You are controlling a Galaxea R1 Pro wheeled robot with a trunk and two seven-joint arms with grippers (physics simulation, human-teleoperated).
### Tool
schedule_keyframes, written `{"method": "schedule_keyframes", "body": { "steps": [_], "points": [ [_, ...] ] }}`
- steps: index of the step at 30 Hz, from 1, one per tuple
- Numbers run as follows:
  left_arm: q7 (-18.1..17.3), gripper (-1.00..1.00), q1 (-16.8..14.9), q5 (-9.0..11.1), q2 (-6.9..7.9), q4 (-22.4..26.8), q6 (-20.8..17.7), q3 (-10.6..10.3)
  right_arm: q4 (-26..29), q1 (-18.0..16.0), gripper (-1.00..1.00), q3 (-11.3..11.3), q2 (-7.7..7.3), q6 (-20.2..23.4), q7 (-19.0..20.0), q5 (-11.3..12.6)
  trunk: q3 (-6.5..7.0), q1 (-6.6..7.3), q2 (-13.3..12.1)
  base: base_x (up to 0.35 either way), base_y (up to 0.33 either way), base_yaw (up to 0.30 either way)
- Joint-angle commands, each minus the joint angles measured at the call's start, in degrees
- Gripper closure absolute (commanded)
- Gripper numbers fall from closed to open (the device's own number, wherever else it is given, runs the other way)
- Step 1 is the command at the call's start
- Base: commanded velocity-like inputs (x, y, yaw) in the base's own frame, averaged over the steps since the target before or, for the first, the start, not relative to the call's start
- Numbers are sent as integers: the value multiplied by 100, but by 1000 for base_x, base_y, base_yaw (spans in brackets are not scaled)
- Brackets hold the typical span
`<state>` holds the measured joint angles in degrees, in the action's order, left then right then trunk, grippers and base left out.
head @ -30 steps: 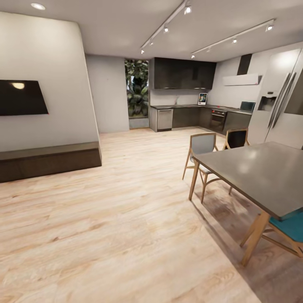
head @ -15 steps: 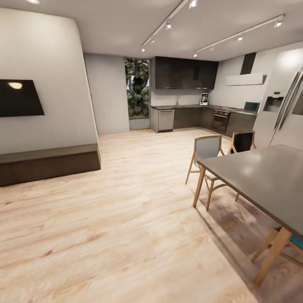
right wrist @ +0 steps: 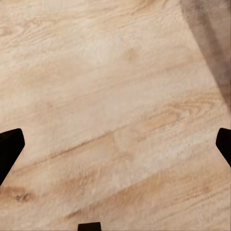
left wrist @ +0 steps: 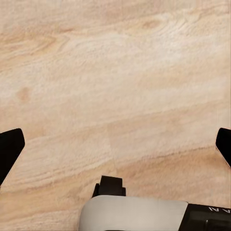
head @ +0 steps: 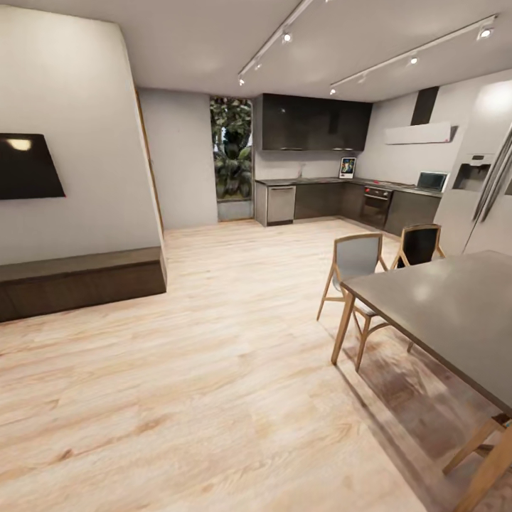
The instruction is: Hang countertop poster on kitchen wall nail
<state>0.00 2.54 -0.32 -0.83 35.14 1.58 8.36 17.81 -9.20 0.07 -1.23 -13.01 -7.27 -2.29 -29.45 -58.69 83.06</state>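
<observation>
An open-plan room with a pale wood plank floor [head: 213,370]. At nine o'clock, a dark television [head: 28,165] hangs on a light grey wall above a low dark bench [head: 78,279]. At twelve o'clock, a tall window [head: 231,148] shows green foliage, with dark upper cabinets [head: 313,125] just beside it. At four o'clock stands a grey dining table [head: 448,313] on wooden legs, with two wooden chairs [head: 355,267] near its far end. Track lights [head: 284,35] cross the white ceiling.

poster [head: 347,167] far off, print too small to read, dining table [head: 455,313] and fridge [head: 491,192] cut by frame edge, wall nail unresolvable
</observation>
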Motion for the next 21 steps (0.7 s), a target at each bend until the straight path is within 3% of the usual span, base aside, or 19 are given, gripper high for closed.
{"method": "schedule_keyframes", "body": {
  "steps": [1, 21],
  "points": [
    [0, -100, 1, -3, -5, 7, 9, 17, -8, -3, -100, 1, 0, -15, -20, -23, -4, -4, 2, 341, 0, 0],
    [0, -100, 1, -3, -5, 3, 9, 17, -23, -3, -100, 10, 0, -26, -20, -26, -4, -4, 2, 342, 52, 0]
  ]
}}
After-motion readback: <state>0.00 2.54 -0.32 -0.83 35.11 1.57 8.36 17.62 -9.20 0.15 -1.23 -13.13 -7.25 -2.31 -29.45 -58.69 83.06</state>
